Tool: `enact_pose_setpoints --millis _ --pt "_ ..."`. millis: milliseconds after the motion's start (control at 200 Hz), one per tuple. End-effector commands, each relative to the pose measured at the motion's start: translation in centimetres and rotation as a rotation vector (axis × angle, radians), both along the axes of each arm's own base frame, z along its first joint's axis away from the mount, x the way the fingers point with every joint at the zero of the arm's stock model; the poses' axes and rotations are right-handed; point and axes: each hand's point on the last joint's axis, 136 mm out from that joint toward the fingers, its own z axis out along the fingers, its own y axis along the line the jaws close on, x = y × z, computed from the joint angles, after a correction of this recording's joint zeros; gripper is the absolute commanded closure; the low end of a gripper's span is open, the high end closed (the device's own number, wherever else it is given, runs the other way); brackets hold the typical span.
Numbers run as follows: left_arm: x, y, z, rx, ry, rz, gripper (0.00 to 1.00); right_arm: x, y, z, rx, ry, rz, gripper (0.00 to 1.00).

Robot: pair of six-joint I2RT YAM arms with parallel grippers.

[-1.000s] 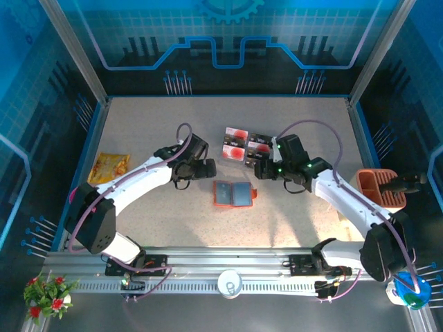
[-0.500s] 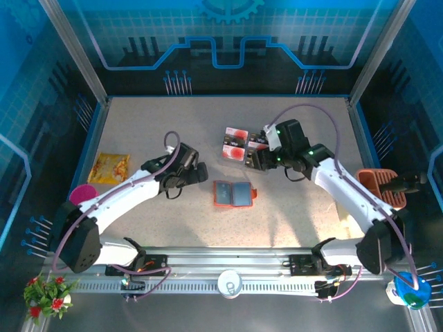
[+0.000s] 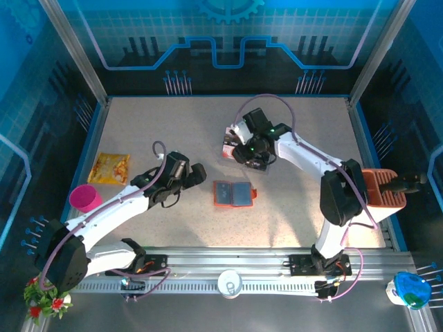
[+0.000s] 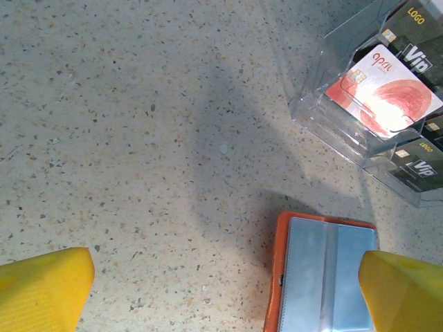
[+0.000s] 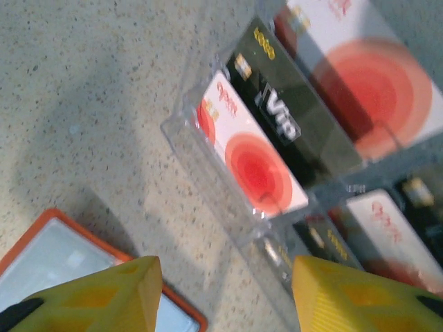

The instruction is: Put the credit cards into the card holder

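Bright, even light on the surface [image 3: 138, 124], with soft shadows. The right wrist view is blurred, its yellow fingers [image 5: 97, 290] out of focus.

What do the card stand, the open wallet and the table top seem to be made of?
The stand looks like clear glossy rigid plastic, probably acrylic: the table top shows through its walls. The card holder has an orange-red shell, perhaps imitation leather, and smooth grey-blue pockets. The table top is speckled beige and matte, stone-like or printed laminate.
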Motion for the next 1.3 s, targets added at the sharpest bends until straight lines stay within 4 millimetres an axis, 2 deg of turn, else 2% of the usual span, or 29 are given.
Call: enact_pose_setpoints --millis 0,170,405,675,855,950,1181,1296 --pt "0.9 -1.2 2.1 -0.03 -0.04 -0.037 0.01 0.7 0.9 -0.8 -0.073 -0.003 0.061 0.48" --pt "1.1 -1.8 2.1 -0.034 -0.029 -0.06 0.01 2.3 2.1 -1.5 -0.114 -0.023 0.079 0.49" --pt "1.1 -2.5 1.5 -0.05 0.006 -0.083 0.01 3.8 2.5 -2.1 -0.149 -0.037 0.081 0.47" --pt "1.0 -2.6 1.3 -0.057 0.017 -0.084 0.01 4.5 2.4 -3.8 -0.185 -0.031 0.085 0.46" --pt "1.0 -2.6 1.3 -0.057 0.014 -0.083 0.01 4.3 2.5 -5.1 -0.194 -0.003 0.093 0.48" --pt "1.0 -2.5 1.2 -0.056 0.016 -0.08 0.01 4.0 2.5 -5.4 -0.196 0.005 0.101 0.52" --pt "1.1 -2.6 1.0 -0.053 0.021 -0.082 0.01 3.2 2.7 -5.0 -0.173 0.01 0.11 0.73" --pt "1.1 -2.6 0.8 -0.05 0.026 -0.083 0.01 2.9 2.8 -4.8 -0.166 0.009 0.115 0.8"
